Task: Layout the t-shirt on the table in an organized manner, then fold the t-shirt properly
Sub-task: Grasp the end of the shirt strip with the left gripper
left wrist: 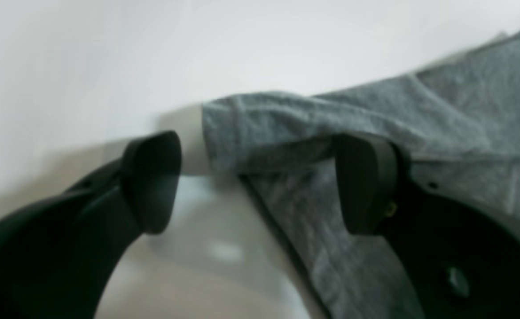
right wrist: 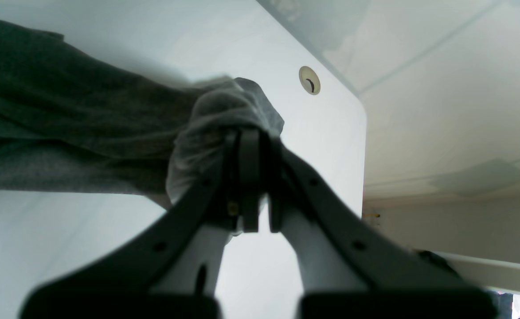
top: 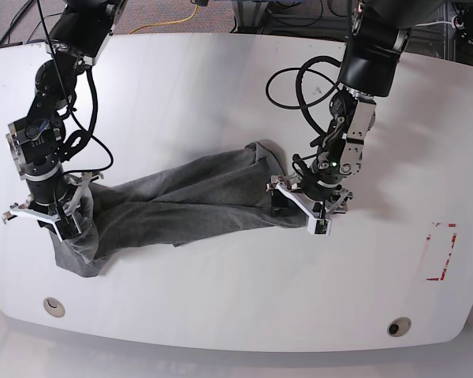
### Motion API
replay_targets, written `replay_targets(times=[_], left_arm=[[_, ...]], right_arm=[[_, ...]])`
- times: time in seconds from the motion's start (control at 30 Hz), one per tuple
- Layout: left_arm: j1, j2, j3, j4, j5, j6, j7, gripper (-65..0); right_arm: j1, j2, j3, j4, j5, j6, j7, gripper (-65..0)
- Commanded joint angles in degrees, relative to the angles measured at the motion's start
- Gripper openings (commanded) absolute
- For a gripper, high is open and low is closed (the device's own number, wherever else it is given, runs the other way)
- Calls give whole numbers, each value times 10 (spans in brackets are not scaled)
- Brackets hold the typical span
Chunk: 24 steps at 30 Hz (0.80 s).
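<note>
A grey t-shirt (top: 181, 201) lies bunched in a long, rumpled band across the middle of a glossy white counter (top: 221, 94), stretched between two robot arms. At one end, the right claw (top: 54, 216) is clamped tight on a gathered wad of the fabric, its jaws pressed together, not far from a round cable hole (top: 54, 306) near the counter's front edge. At the other end, the left claw (top: 311, 206) stands wide open at the shirt's edge; one finger (left wrist: 366, 181) sits over the cloth, the other (left wrist: 153, 177) over bare counter, gripping nothing. A red tape rectangle (top: 440, 252) marks the counter well apart from the shirt, with a second cable hole (top: 399, 325) near it.
</note>
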State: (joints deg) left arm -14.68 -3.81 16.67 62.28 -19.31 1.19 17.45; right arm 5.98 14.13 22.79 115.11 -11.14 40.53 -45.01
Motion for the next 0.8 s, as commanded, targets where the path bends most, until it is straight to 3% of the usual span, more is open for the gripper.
replay_targets(times=[0.0, 0.13, 0.23, 0.3, 0.4, 0.57, 0.67, 0.77], left_arm=[[-18, 1, 0, -3, -4, 3, 12, -138], [-20, 1, 1, -3, -4, 3, 12, -182], [-22, 1, 1, -3, -4, 3, 11, -293], [-24, 1, 1, -4, -4, 3, 11, -403], [-34, 3, 1, -5, -4, 3, 11, -475], [-43, 15, 1, -6, -4, 3, 11, -444], [-43, 16, 1, -6, -4, 3, 11, -386], [-44, 17, 2, -10, -4, 3, 12, -267]], right_arm=[[10, 9, 3, 10, 3, -5, 13, -650], [10, 9, 3, 10, 3, -5, 13, -650], [10, 9, 3, 10, 3, -5, 13, -650], [10, 9, 3, 10, 3, -5, 13, -650], [10, 9, 3, 10, 3, -5, 13, -650], [10, 9, 2, 10, 4, -5, 13, -650], [10, 9, 2, 10, 4, -5, 13, -650], [9, 9, 2, 10, 4, -5, 13, -650]])
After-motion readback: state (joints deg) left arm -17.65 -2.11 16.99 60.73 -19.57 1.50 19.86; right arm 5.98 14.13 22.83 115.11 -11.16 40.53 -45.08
